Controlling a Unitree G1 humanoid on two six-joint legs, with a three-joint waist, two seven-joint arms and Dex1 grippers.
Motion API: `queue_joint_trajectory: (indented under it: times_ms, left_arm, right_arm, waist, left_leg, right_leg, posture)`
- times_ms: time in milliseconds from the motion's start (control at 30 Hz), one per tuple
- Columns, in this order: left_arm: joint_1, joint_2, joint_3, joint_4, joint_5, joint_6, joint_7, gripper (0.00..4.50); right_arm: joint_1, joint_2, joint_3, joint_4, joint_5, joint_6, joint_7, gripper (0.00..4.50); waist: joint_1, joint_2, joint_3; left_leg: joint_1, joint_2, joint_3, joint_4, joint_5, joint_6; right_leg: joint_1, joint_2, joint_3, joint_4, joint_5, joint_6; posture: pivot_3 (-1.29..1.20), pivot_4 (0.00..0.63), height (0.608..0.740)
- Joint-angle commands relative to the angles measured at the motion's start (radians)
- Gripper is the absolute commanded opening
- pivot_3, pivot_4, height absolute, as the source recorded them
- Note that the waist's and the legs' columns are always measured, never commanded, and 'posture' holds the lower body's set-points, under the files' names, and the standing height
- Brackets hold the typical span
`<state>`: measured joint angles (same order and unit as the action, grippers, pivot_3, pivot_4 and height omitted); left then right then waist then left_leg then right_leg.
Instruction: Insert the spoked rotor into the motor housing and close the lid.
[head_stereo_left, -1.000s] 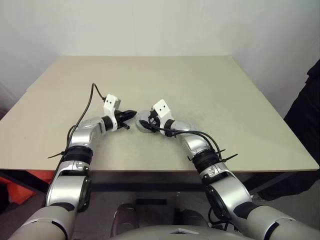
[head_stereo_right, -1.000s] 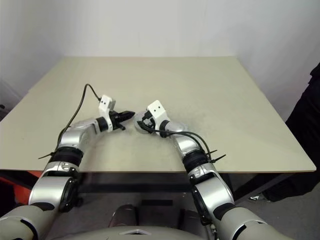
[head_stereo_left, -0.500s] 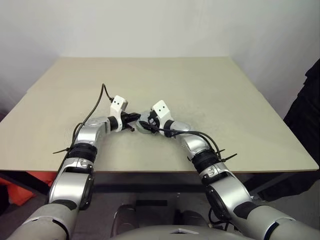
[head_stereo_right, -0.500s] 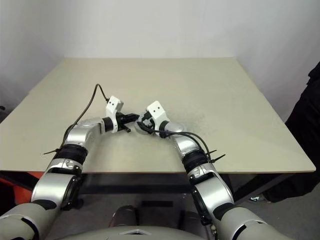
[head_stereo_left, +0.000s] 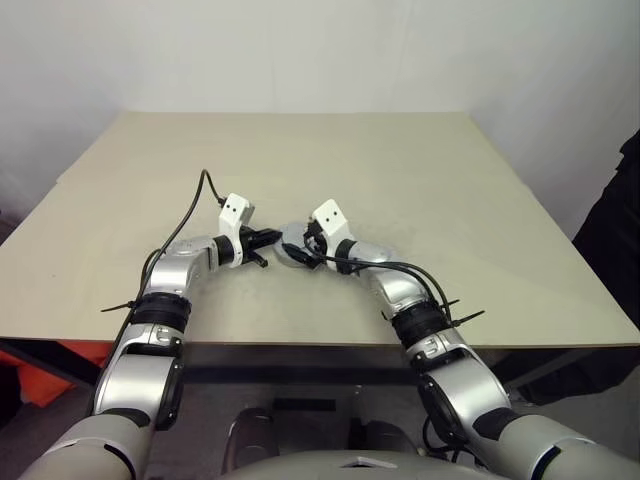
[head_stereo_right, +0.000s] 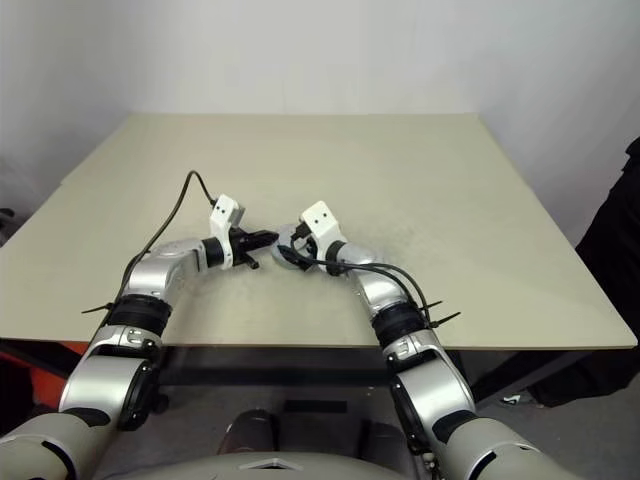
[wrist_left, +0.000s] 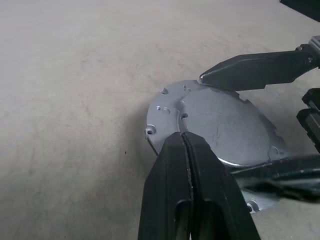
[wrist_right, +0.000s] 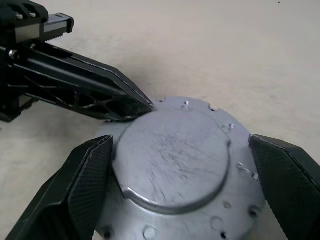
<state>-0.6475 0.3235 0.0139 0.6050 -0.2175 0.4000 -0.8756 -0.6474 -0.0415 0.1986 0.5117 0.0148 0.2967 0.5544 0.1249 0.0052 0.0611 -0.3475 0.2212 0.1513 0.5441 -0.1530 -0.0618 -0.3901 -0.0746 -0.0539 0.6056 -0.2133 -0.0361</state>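
The grey notched lid (wrist_right: 172, 160) lies flat on the silver motor housing (wrist_left: 252, 204) in the middle of the table. My right gripper (wrist_right: 180, 145) is open, with one finger on each side of the lid and nothing gripped. From the left, my left gripper (wrist_left: 182, 135) is shut, and its tip rests against the lid's edge. In the left eye view the two grippers meet at the housing (head_stereo_left: 290, 247). The spoked rotor is hidden.
The beige table (head_stereo_left: 400, 170) reaches far beyond the housing on every side. A person's dark clothing (head_stereo_left: 625, 230) stands past the table's right edge. Something orange-red (head_stereo_left: 40, 375) lies on the floor under the front left corner.
My left forearm has swung inward, and its shut tip has closed the small gap to the lid's edge. The right gripper has stayed around the housing.
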Motion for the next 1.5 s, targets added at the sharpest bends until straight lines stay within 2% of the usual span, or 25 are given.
queue_joint_trajectory:
  times_ms: [33,200,433,667,1033,1500]
  left_arm:
    - [0.013,-0.001,-0.030,0.001,0.010,0.016,-0.019,0.00]
    - [0.028,0.001,-0.031,-0.018,0.008,0.018,-0.027,0.00]
    - [0.036,-0.023,-0.045,-0.033,0.008,0.020,-0.028,0.00]
    - [0.024,-0.026,-0.046,-0.017,0.017,0.006,-0.031,0.00]
    - [0.022,-0.007,-0.033,-0.015,0.025,-0.009,-0.018,0.00]
    - [0.033,0.023,-0.012,-0.036,0.022,-0.007,0.000,0.00]
  right_arm:
    - [0.011,-0.021,-0.047,-0.189,0.079,0.077,0.042,4.48]
    - [0.023,-0.033,-0.157,-0.371,0.202,0.259,0.006,4.48]
    - [0.016,0.014,-0.479,-0.358,0.403,0.773,-0.261,4.48]
    - [0.058,0.039,-0.580,-0.398,0.469,1.002,-0.347,4.48]
    - [-0.048,0.204,-0.647,-0.196,0.519,0.981,-0.399,4.48]
    - [-0.227,0.242,-0.669,0.118,0.614,0.795,-0.382,4.48]
  waist:
    - [0.001,0.000,0.000]
    - [0.001,0.000,0.000]
    - [0.005,0.000,0.000]
    - [0.008,0.002,-0.001]
    - [-0.001,0.004,-0.004]
    - [-0.008,0.005,-0.004]
  left_leg:
    - [-0.002,0.000,0.000,0.000,0.000,0.001]
    - [-0.002,0.000,0.000,0.000,-0.001,0.002]
    - [-0.002,0.000,0.000,-0.001,-0.001,0.002]
    - [-0.001,-0.005,0.000,-0.003,-0.001,0.002]
    - [0.003,-0.005,0.000,-0.004,0.000,0.000]
    - [0.001,-0.004,0.000,-0.005,0.001,-0.001]
  right_leg:
    - [-0.001,0.000,0.000,0.000,0.001,-0.001]
    - [-0.001,0.000,0.000,-0.001,0.000,-0.001]
    - [-0.001,-0.001,0.000,-0.001,-0.002,0.003]
    - [0.000,-0.002,0.000,-0.001,-0.003,0.005]
    - [0.000,-0.002,0.001,0.000,-0.004,0.006]
    - [-0.002,-0.002,0.001,0.000,-0.004,0.006]
  posture:
    - [0.00,0.000,0.740]
    - [0.00,0.000,0.740]
    - [0.00,0.000,0.740]
    - [0.00,0.000,0.740]
    - [0.00,0.000,0.740]
    - [0.00,0.000,0.740]
